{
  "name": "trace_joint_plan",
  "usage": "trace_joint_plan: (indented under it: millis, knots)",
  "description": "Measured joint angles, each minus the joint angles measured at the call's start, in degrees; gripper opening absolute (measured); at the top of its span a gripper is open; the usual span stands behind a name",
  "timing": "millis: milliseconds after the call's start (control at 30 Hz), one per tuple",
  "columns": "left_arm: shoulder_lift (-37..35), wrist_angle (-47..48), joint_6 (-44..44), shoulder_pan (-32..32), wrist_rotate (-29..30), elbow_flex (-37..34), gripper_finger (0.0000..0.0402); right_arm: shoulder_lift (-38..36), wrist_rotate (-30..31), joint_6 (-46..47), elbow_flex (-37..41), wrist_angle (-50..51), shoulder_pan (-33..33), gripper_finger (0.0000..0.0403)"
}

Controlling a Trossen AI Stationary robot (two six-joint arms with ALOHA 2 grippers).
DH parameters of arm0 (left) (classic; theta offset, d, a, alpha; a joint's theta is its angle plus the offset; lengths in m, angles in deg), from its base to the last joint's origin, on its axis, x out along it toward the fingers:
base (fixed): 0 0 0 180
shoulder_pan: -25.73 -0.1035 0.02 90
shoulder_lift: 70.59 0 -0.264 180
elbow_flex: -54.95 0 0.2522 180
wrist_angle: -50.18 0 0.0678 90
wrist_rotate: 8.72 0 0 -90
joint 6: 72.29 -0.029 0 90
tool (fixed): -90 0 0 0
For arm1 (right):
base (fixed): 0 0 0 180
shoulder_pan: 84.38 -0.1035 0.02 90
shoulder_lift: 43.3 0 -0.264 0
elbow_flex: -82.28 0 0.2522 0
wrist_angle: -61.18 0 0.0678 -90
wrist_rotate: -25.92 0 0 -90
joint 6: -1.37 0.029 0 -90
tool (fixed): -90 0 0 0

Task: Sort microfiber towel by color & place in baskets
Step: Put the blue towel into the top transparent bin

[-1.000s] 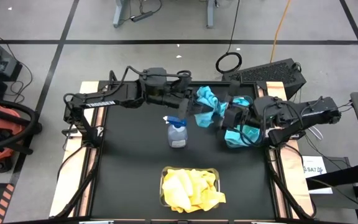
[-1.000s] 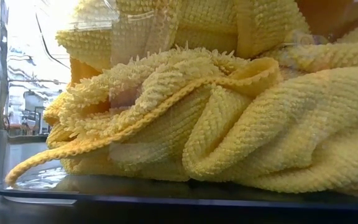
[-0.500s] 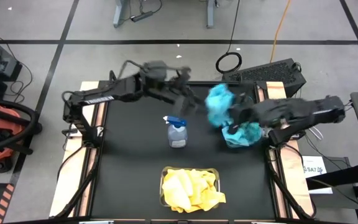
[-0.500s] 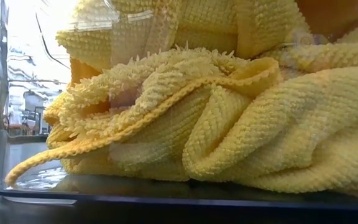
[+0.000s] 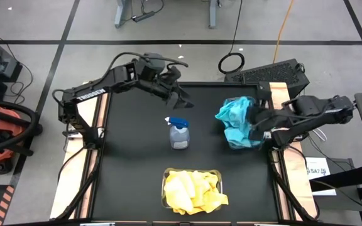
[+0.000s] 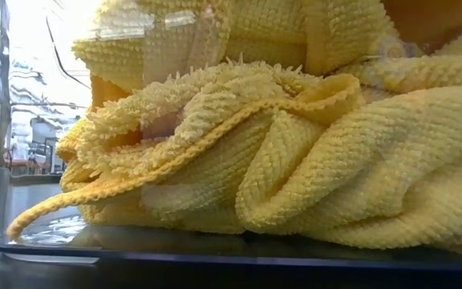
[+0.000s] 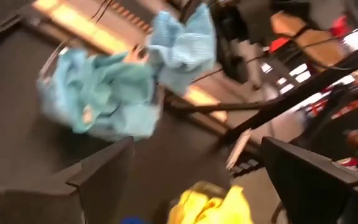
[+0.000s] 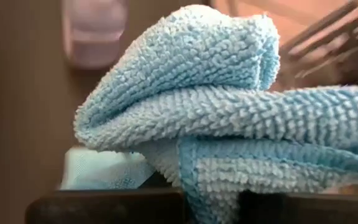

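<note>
black desk (image 5: 137, 169) fills the middle of a grey floor. the right gripper (image 5: 251, 119) is squeezed tight on a fuzzy teal towel (image 5: 234, 112), held just above the clear bin (image 5: 242, 143) of teal cloths. the left gripper (image 5: 180, 98) is wide open and holds nothing, near the spray bottle (image 5: 179, 134). soft bumpy yellow towels (image 5: 192, 190) fill the near bin (image 5: 164, 182).
</note>
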Motion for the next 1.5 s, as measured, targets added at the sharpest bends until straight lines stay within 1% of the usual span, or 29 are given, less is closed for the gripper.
trace_joint_plan:
  millis: [33,133,267,367,500,600,767,933,1000,1133,1233,1367,1500]
  knots:
    - [0.1,1.4,-0.7,-0.2,0.2,-0.1,0.0352,0.1,-1.1,1.5,0.6,1.7,0.0,0.0016]
    - [0.2,5.3,-3.0,-1.0,0.4,-0.1,0.0352,-0.9,-0.9,5.5,3.7,4.2,0.3,0.0016]
    - [0.1,11.0,-6.0,-1.6,0.7,-0.1,0.0352,-1.1,-2.9,9.0,12.6,3.4,2.0,0.0016]
    - [0.1,14.8,-8.1,-1.6,1.5,-0.1,0.0352,-1.5,-6.5,9.5,21.2,-1.9,4.3,0.0016]
    - [0.1,19.6,-9.8,-1.6,1.8,-0.1,0.0352,-1.2,-12.9,10.5,31.7,-13.3,8.2,0.0017]
    - [0.1,22.4,-11.1,-1.6,1.8,-0.1,0.0352,-0.6,-15.2,11.8,37.0,-18.2,12.1,0.0017]
    - [0.1,25.3,-11.5,-1.5,1.8,-0.1,0.0352,4.9,-19.3,10.1,36.0,-19.2,20.4,0.0017]
    - [-0.9,26.3,-11.5,-1.5,1.8,0.0,0.0352,10.7,-30.6,9.1,37.5,-21.8,26.8,0.0019]
    - [-1.7,27.2,-11.5,-1.5,2.0,0.0,0.0352,13.3,-33.2,9.0,38.1,-22.1,28.2,0.0022]
    - [-3.7,27.8,-11.5,-1.5,3.2,0.0,0.0352,17.4,-34.7,8.3,38.3,-22.3,29.6,0.0033]
    - [-5.6,27.7,-11.2,-1.5,3.5,0.0,0.0352,18.4,-36.7,7.1,38.3,-23.3,30.3,0.0045]
    - [-9.0,27.6,-11.0,-1.3,4.6,0.0,0.0352,17.8,-38.1,6.7,38.0,-23.3,30.9,0.0069]
    - [-12.6,27.4,-11.4,-0.9,6.2,0.0,0.0352,15.6,-38.7,6.8,36.0,-20.8,31.1,0.0108]
